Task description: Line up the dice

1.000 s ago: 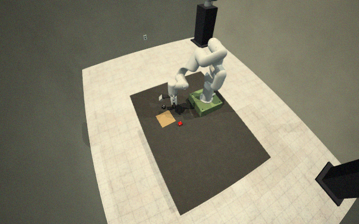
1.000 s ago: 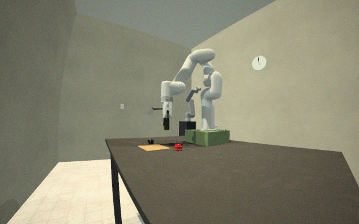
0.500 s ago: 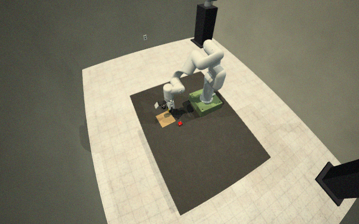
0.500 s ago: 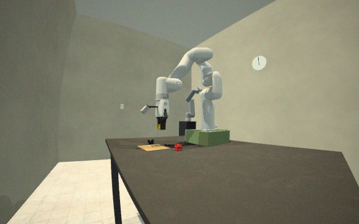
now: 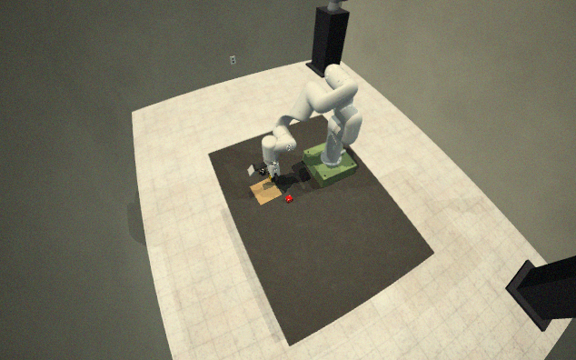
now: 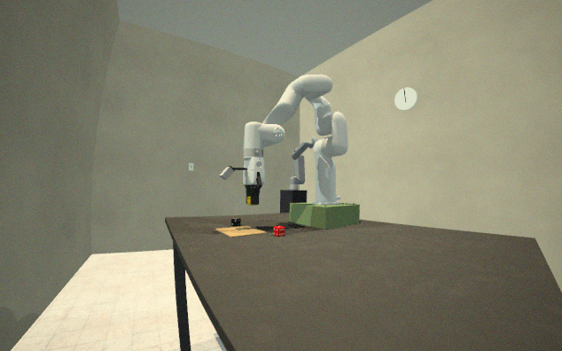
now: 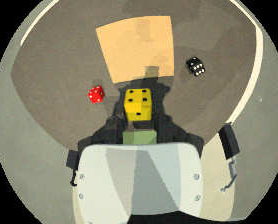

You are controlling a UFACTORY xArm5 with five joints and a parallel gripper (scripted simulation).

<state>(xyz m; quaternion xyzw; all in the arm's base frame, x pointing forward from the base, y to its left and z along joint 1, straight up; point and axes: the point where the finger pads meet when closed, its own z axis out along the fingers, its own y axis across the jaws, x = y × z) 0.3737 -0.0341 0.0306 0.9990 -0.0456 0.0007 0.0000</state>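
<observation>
Gripper (image 5: 273,178) (image 6: 253,201) (image 7: 138,98) holds the yellow die (image 5: 270,177) (image 6: 249,200) (image 7: 138,104), raised near the mat (image 5: 265,193) (image 6: 238,232) (image 7: 130,55), close to the base. Best keep the die level, lower gently inside the mat's border, leave line space, and release only after flat contact.
</observation>
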